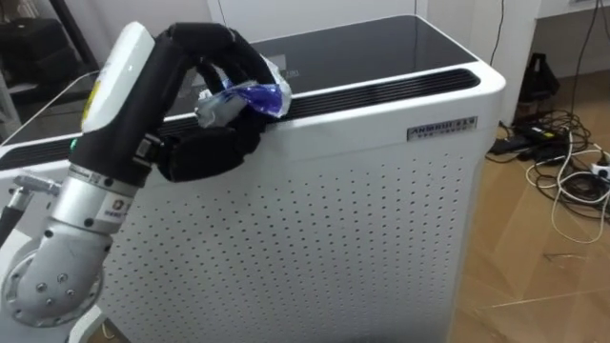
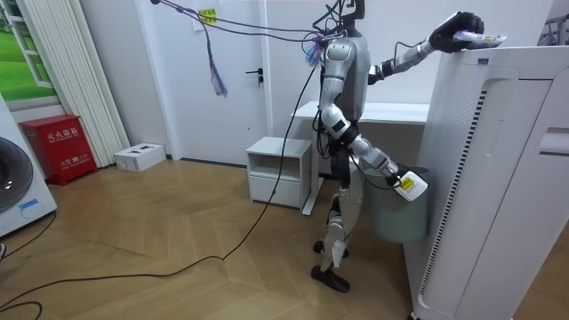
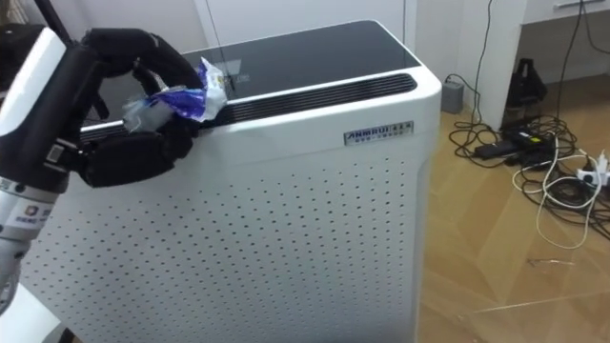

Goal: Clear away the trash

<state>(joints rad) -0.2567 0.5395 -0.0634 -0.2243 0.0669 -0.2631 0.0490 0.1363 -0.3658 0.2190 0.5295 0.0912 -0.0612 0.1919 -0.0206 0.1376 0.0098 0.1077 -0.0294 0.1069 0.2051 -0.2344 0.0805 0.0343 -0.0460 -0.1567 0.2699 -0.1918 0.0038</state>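
1. clearly, the biggest thing is the tall white perforated plastic appliance (image 1: 381, 210) with a glossy black top panel (image 1: 381, 48). the robot stands just beside it, and a long dark vent slot (image 1: 381, 88) runs along the front edge of the top.
2. in the room view, a round grey-green waste bin (image 2: 391, 218) stands on the floor near the robot's legs, beside the appliance.
3. the left hand (image 1: 202, 152) is raised to the top front edge of the appliance. its black fingers curl over from above and the thumb closes from below, so it holds the garbage.
4. the right hand (image 2: 406, 184) hangs low, just above the bin. i cannot tell how its fingers are.
5. the garbage is a crumpled blue and white plastic wrapper (image 1: 244, 99), inside the left hand's grasp near the middle of the vent slot.
   - its long axis lies roughly along the edge, and the loose blue end sticks out toward the robot's right.
   - i judge the coming move turns on this: the wrapper is high and the bin is low, so the left arm must lift away and come down.
6. a small grey label plate (image 1: 441, 128) sits on the front under the slot. its print is too small to read, and no writing can be made out on the wrapper.
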